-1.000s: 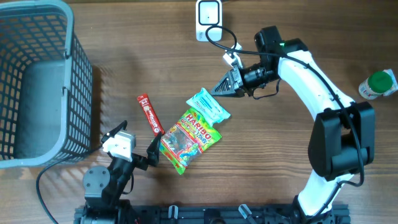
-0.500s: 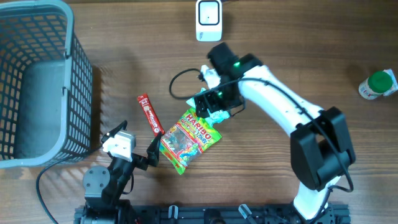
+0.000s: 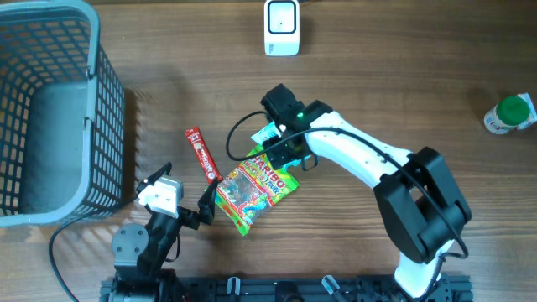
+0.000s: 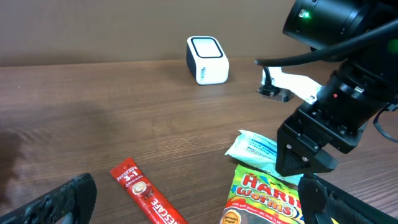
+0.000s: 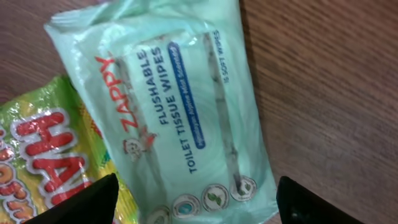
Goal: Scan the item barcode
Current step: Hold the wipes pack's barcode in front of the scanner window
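Observation:
The white barcode scanner [image 3: 283,25] stands at the table's far edge, also visible in the left wrist view [image 4: 207,59]. A pale green Zappy wipes pack [image 5: 174,106] lies flat on the wood, its lower end overlapping a Haribo Worms bag [image 3: 256,186]. My right gripper [image 5: 199,208] hovers open just above the pack, one finger on each side of its lower end, not closed on it. From overhead the right gripper [image 3: 281,151] hides most of the pack. My left gripper [image 3: 183,191] rests open near the front edge, holding nothing.
A red Nescafe stick [image 3: 202,154] lies left of the Haribo bag. A grey mesh basket [image 3: 50,109] fills the left side. A green-capped bottle [image 3: 510,115] lies at the far right edge. The right arm's cable loops beside the wipes pack.
The right arm moved down to just over the wipes pack, and its jaws went from shut to open. The left arm stayed still.

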